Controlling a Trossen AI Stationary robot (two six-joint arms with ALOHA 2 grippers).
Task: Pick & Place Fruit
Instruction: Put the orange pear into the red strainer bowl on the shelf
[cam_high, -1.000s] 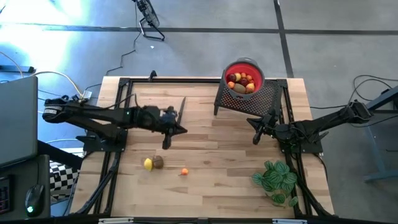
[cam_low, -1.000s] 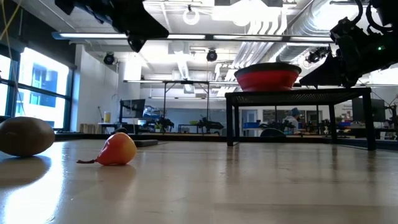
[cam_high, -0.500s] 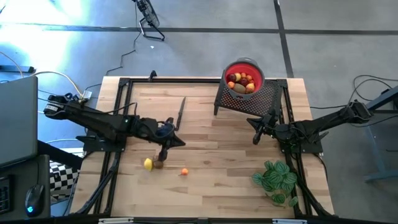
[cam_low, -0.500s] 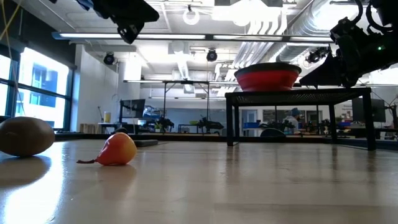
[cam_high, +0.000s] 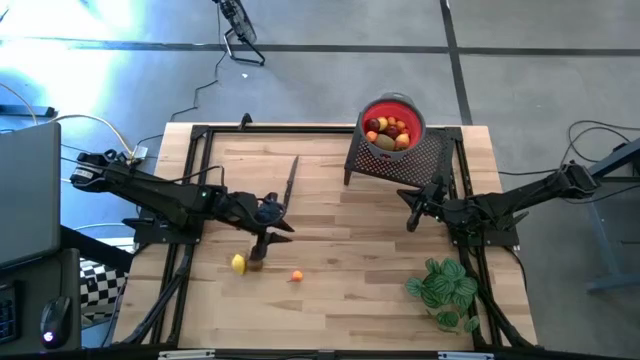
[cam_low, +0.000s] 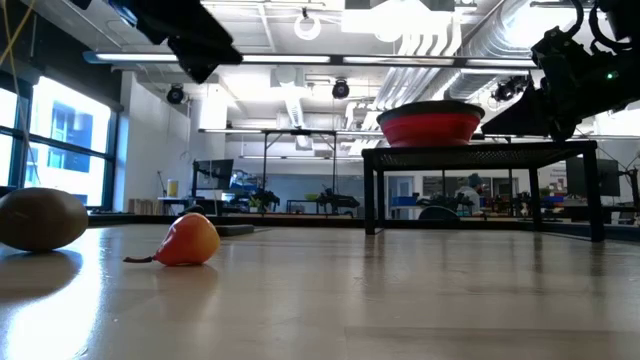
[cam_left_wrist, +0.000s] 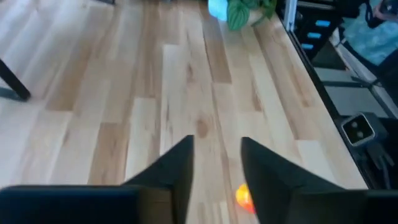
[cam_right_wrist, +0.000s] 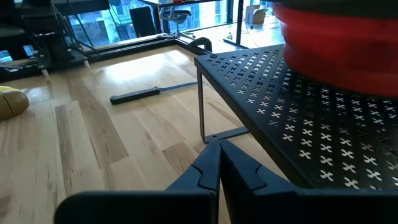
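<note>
My left gripper (cam_high: 262, 238) has dropped a little and parted its fingers slightly, but I'm still too high to grasp; right gripper (cam_high: 413, 208) waits, pinched closed.

High view straight down over whole surface (cam_high: 330, 200). Low view level at surface height, facing room. Wrist views close, forward-looking. High and low share red bowl (cam_high: 392, 122).

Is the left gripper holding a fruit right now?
No, the left gripper stands open with nothing between its fingers; the orange fruit lies on the table.
</note>
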